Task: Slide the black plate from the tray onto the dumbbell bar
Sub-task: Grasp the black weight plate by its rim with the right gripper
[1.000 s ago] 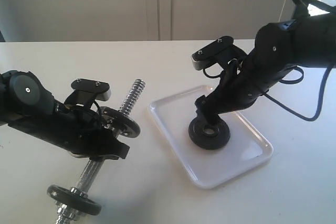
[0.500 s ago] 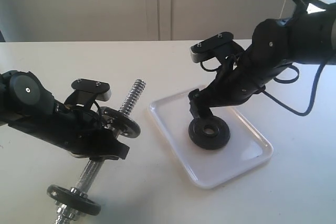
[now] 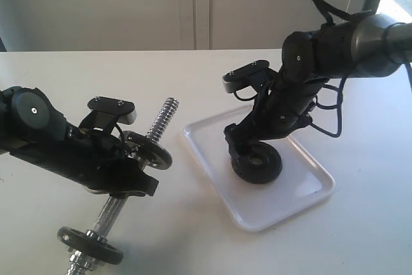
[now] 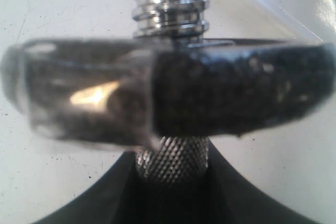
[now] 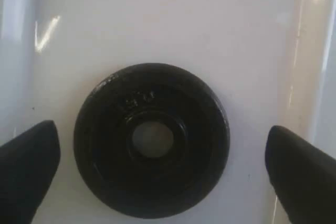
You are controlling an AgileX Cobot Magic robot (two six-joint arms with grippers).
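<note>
The black plate is flanked by the spread fingers of the right gripper, and a strip of bare tray floor is seen on each side. The dumbbell bar is uncovered at its threaded end, which is pointed toward the far edge of the bench. Its middle is blocked by the left gripper. Bare bench is seen between that end and the tray's low rim.

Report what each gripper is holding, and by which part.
Left gripper: the dumbbell bar, clamped on its knurled middle. Right gripper: nothing; its open fingers flank the black plate lying on the tray, without touching it.
</note>
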